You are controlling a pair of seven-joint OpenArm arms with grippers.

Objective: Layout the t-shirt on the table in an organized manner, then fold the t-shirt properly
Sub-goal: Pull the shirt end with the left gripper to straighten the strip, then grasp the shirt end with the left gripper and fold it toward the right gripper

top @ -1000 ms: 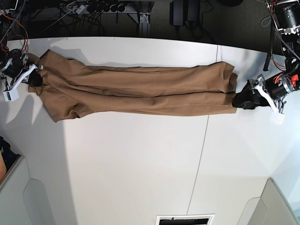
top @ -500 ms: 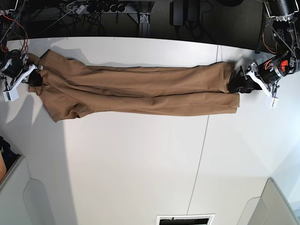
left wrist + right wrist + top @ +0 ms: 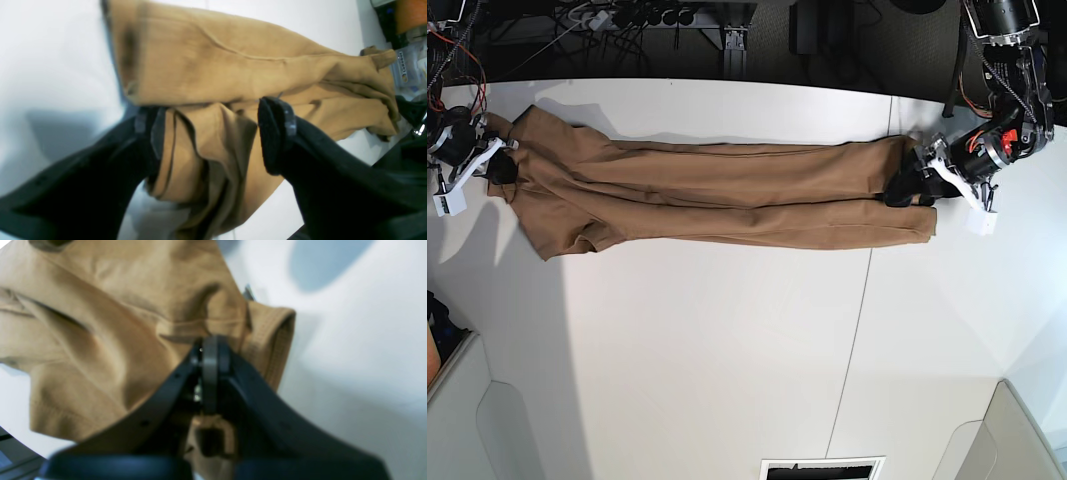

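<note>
The tan-brown t-shirt (image 3: 727, 190) lies stretched into a long narrow band across the far part of the white table (image 3: 727, 350). My right gripper (image 3: 499, 168) is at the band's left end. In the right wrist view it (image 3: 213, 346) is shut on a fold of the t-shirt (image 3: 100, 323) beside a ribbed hem. My left gripper (image 3: 907, 188) is at the band's right end. In the left wrist view it (image 3: 208, 133) stands open, with bunched cloth of the t-shirt (image 3: 217, 66) between the two black fingers (image 3: 273, 133).
A thin dark seam (image 3: 852, 350) runs across the table toward the front edge. Cables and a power strip (image 3: 627, 18) lie beyond the far edge. Grey rounded panels stand at the front left (image 3: 487, 420) and front right (image 3: 1017, 430) corners.
My left gripper has moved from the shirt's lower right corner up and to the left, onto the right end of the band. The right gripper has stayed in place.
</note>
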